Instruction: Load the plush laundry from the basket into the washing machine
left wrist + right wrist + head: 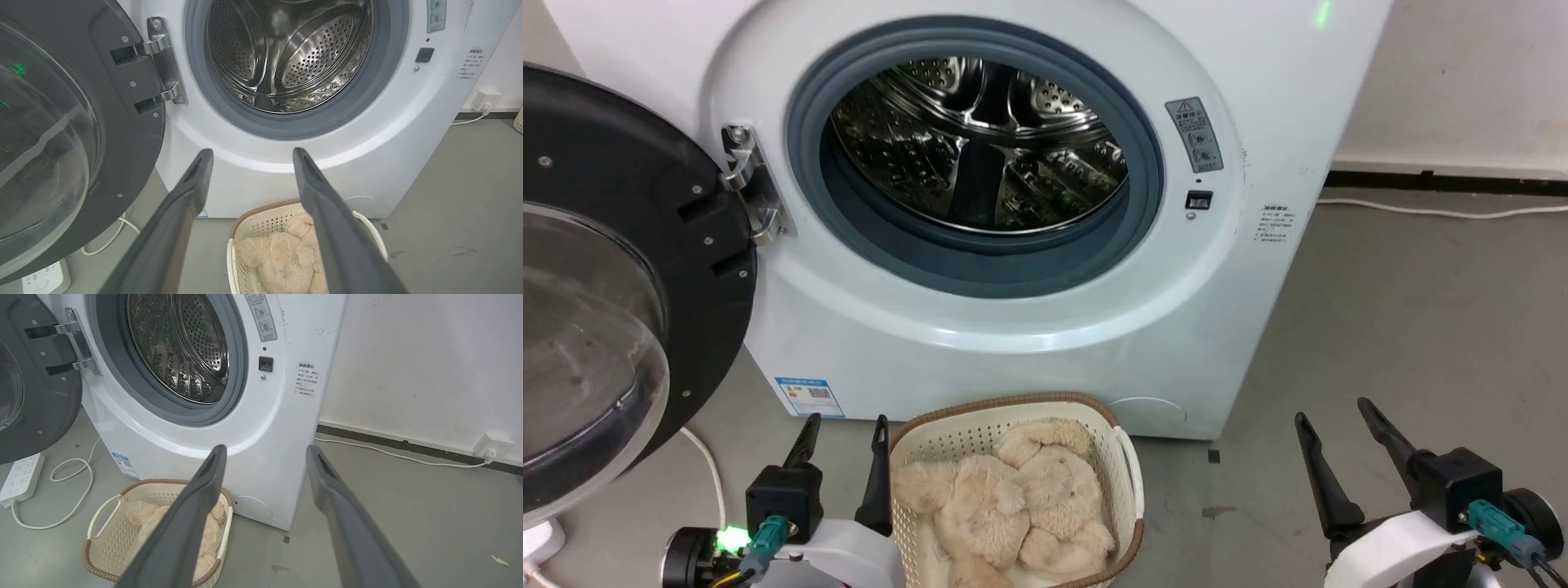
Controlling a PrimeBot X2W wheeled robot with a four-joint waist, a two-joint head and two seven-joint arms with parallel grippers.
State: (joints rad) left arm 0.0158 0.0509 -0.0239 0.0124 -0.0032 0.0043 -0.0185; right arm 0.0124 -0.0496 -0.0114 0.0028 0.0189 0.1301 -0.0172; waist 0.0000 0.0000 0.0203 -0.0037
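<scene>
The fluffy beige plush laundry (pixel 1013 502) (pixel 282 257) (pixel 143 512) lies curled inside the cream basket (pixel 1125 465) (pixel 245 216) (pixel 114 547), which stands on the floor right in front of the washing machine (pixel 1045 327) (pixel 265 171) (pixel 261 449). Its round door (pixel 621 269) (pixel 65 122) (pixel 36 392) is swung wide to the left and the steel drum (pixel 980 139) holds nothing. My left gripper (pixel 847 426) (pixel 249 153) is open just left of the basket. My right gripper (pixel 1333 412) (pixel 265 451) is open over bare floor to the right.
A white power strip (pixel 20 477) (pixel 45 279) and looping cable (pixel 69 486) lie on the floor under the open door. Another cable (pixel 1437 211) runs along the wall to a socket (pixel 492 445). Grey floor (pixel 1421 327) stretches to the right of the machine.
</scene>
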